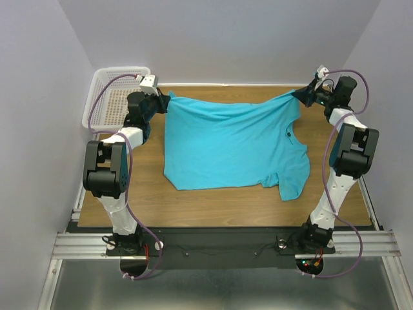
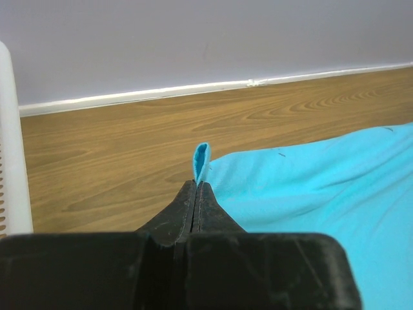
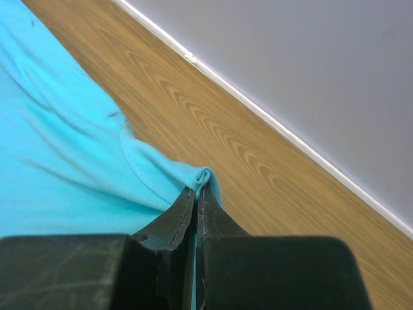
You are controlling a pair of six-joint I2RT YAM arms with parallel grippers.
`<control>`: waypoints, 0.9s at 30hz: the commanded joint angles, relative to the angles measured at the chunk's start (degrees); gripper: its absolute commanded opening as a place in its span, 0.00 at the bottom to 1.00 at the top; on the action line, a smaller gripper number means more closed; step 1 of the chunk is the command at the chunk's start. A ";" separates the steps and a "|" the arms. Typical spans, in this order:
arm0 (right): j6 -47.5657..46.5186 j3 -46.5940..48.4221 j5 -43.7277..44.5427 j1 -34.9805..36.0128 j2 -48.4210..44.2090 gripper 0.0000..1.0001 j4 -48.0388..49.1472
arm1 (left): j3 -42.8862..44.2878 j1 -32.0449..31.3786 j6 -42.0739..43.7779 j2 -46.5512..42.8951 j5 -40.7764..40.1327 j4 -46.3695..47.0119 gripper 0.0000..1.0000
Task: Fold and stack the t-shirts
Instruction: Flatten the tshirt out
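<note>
One turquoise t-shirt (image 1: 232, 145) lies spread on the wooden table, its far edge pulled taut between both arms. A small dark mark sits near the neckline at its right side. My left gripper (image 1: 162, 101) is shut on the shirt's far left corner; a cloth tip (image 2: 202, 158) sticks out past the closed fingertips (image 2: 196, 188). My right gripper (image 1: 302, 95) is shut on the far right corner; a cloth fold (image 3: 205, 175) bulges at the tips (image 3: 197, 192). One sleeve (image 1: 290, 184) hangs toward the near right.
A white mesh basket (image 1: 113, 97) stands at the far left corner, just behind the left arm; its wall shows in the left wrist view (image 2: 11, 142). A white baseboard and grey wall (image 2: 193, 39) close the table's far edge. Bare wood lies near the front edge (image 1: 219, 206).
</note>
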 commanded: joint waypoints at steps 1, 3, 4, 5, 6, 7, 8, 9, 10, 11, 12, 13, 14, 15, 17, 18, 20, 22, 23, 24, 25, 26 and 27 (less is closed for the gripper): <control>-0.46 0.29 0.42 -0.41 -3.62 0.00 -0.60 | 1.58 0.51 0.42 -1.59 1.99 0.67 0.00; -2.03 -1.03 0.77 -0.41 -3.53 0.01 -2.53 | 1.58 0.51 -0.55 -1.24 2.08 -1.35 0.00; -2.92 -1.91 0.77 -0.41 -3.53 0.00 -3.23 | 1.41 0.51 -0.99 -1.24 2.08 -1.37 0.00; -3.79 -2.96 0.77 -0.41 -4.32 0.01 -4.46 | 0.62 0.60 -1.95 -1.50 2.17 -2.33 0.00; -5.72 -4.27 0.77 -0.50 -4.67 0.01 -4.99 | 0.09 0.51 -2.40 -1.85 2.25 -2.77 0.00; -6.69 -6.64 1.03 -0.50 -5.46 0.01 -5.52 | -0.35 0.51 -2.75 -2.55 2.25 -3.99 0.00; -7.75 -7.97 1.38 -0.41 -6.77 0.00 -6.66 | -1.31 0.60 -3.27 -2.99 2.34 -4.70 0.00; -10.11 -8.94 1.56 -0.41 -7.48 0.01 -7.54 | -1.75 0.51 -3.97 -3.52 2.43 -5.58 0.00; -11.26 -9.73 2.17 -0.41 -8.10 0.01 -8.50 | -2.11 0.51 -4.33 -4.48 2.60 -7.68 0.00; -12.14 -11.39 2.44 -0.41 -9.32 0.01 -10.17 | -2.80 0.60 -4.59 -4.92 2.61 -8.83 0.00; -13.46 -12.02 2.61 -0.41 -9.86 0.01 -10.88 | -3.16 0.51 -5.47 -5.36 2.61 -10.06 0.00; -14.34 -12.89 2.79 -0.41 -10.47 0.01 -11.67 | -3.60 0.51 -5.82 -5.89 2.69 -12.51 0.00; -14.96 -14.47 3.58 -0.41 -11.26 0.01 -12.81 | -4.56 0.51 -6.26 -6.68 2.87 -13.49 0.00; -15.49 -15.44 4.37 -0.41 -12.75 0.01 -13.60 | -5.70 0.51 -7.48 -7.56 2.87 -15.50 0.00; -16.80 -17.02 4.81 -0.41 -14.16 0.01 -15.44 | -7.19 0.34 -8.72 -8.35 3.22 -16.83 0.00; -17.86 -17.81 5.16 -0.41 -14.69 0.01 -16.41 | -7.82 0.25 -9.25 -8.79 3.22 -17.53 0.00; -20.32 -19.75 7.18 -0.41 -16.19 0.01 -20.28 | -8.87 -0.02 -10.22 -9.23 2.96 -20.69 0.00; -22.26 -21.59 9.28 -0.41 -17.50 0.01 -21.87 | -9.49 -0.19 -10.57 -9.50 2.08 -23.33 0.00; -22.87 -22.30 11.21 -0.41 -18.03 0.00 -23.00 | -10.36 -0.19 -11.10 -9.93 1.56 -24.91 0.00; -23.31 -23.00 12.01 -0.41 -18.38 0.01 -23.54 | -10.81 -0.28 -11.27 -10.11 1.29 -25.53 0.00; -24.53 -24.49 12.72 -0.41 -19.08 0.01 -24.50 | -11.42 -0.28 -11.54 -10.37 0.85 -26.84 0.00; -25.15 -25.20 13.16 -0.41 -19.35 0.01 -24.86 | -11.43 -0.28 -11.71 -10.38 0.50 -27.90 0.00; -25.60 -25.99 13.51 -0.41 -19.62 0.00 -25.12 | -11.51 -0.28 -11.89 -10.55 0.24 -28.87 0.00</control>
